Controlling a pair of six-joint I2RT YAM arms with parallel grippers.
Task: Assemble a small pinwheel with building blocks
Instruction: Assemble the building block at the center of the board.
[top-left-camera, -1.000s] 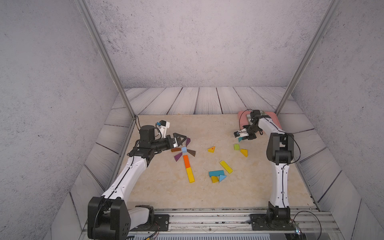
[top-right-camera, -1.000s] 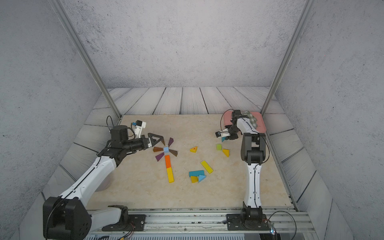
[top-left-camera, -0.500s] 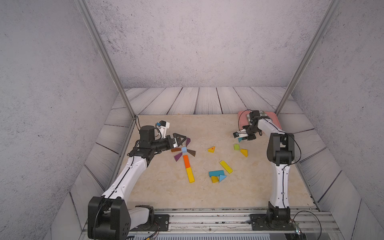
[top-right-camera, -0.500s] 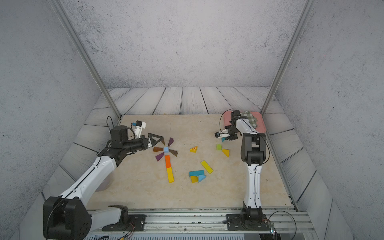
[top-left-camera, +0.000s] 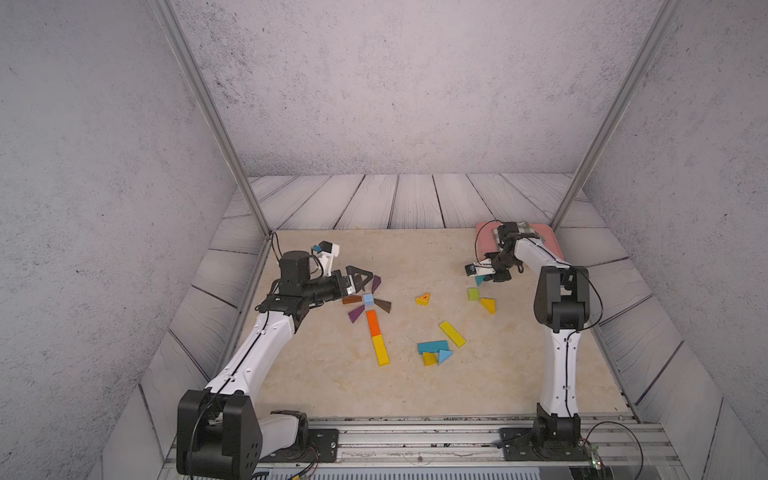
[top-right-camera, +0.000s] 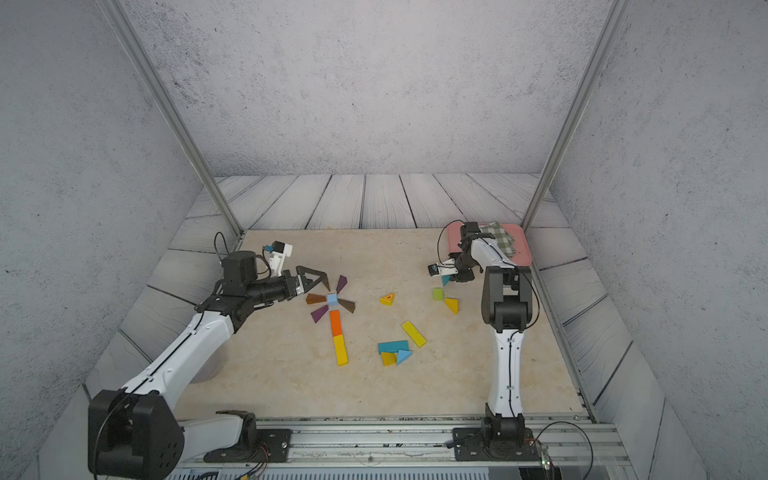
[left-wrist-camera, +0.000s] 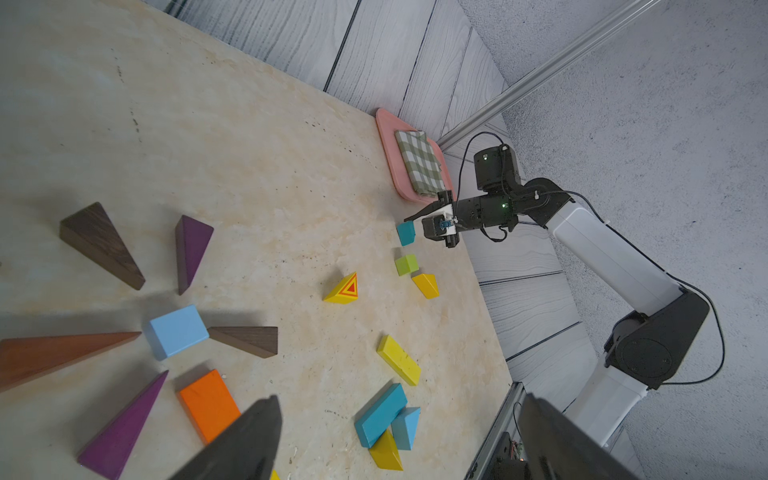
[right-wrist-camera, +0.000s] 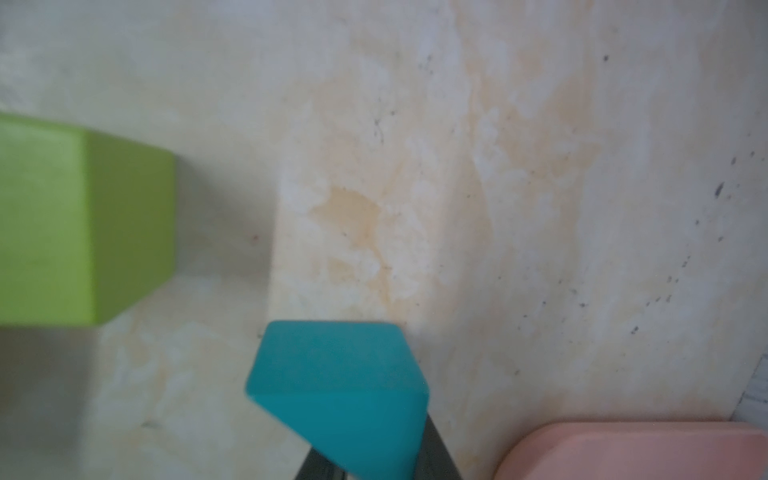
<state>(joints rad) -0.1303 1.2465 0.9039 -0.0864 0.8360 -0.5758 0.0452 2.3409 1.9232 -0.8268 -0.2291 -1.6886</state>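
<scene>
The pinwheel lies at the left: a light-blue cube (top-left-camera: 368, 299) ringed by brown wedges (top-left-camera: 352, 299) and purple wedges (top-left-camera: 356, 313), with an orange bar (top-left-camera: 373, 323) and a yellow bar (top-left-camera: 381, 350) as its stem. My left gripper (top-left-camera: 360, 276) hovers open just behind it, nothing between its fingers (left-wrist-camera: 249, 436). At the back right my right gripper (top-left-camera: 482, 274) is shut on a teal block (right-wrist-camera: 336, 395), which also shows in the left wrist view (left-wrist-camera: 406, 232). I cannot tell whether this block is off the table. A green cube (top-left-camera: 473, 294) sits beside it.
Loose blocks lie between the arms: a red-marked yellow triangle (top-left-camera: 423, 299), a yellow triangle (top-left-camera: 488, 305), a yellow bar (top-left-camera: 452, 333), and a teal bar (top-left-camera: 433, 346) touching a yellow and a blue triangle (top-left-camera: 444, 355). A pink tray (top-left-camera: 552, 243) holds a green-checked cloth (top-left-camera: 525, 227) in the back right corner.
My right gripper's jaws have closed a little further on the teal block. The left arm and the other blocks have not moved.
</scene>
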